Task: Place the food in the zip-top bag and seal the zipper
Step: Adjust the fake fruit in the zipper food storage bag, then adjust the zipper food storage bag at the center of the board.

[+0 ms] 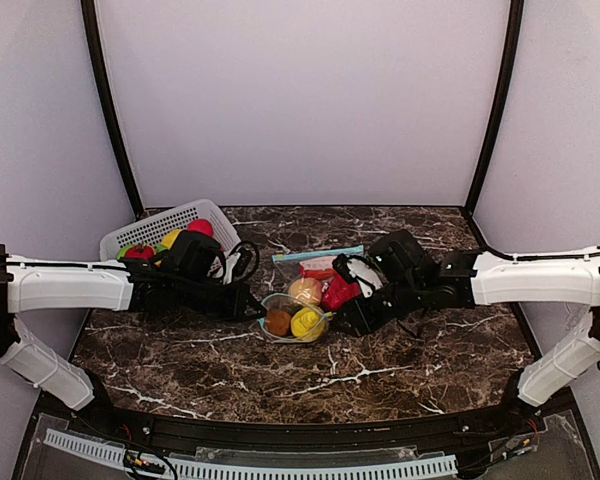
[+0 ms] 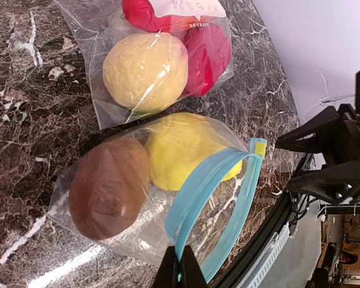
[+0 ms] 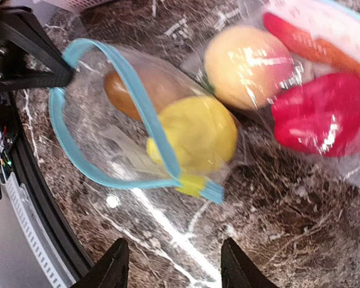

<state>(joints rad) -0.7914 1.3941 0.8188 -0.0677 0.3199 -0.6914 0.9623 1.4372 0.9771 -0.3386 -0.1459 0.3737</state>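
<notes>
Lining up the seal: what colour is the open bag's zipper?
Light blue zipper, yellow tab at one end; clearest in the left wrist view.

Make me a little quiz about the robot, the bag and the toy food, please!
1. True or false: the blue zipper on the front zip-top bag is sealed.
2. Which claw pinches that zipper? A: left claw. B: right claw.
3. Fill in: beside the brown toy in that bag sits a ___ toy.
Key: 1 false; 2 A; 3 yellow.
</notes>
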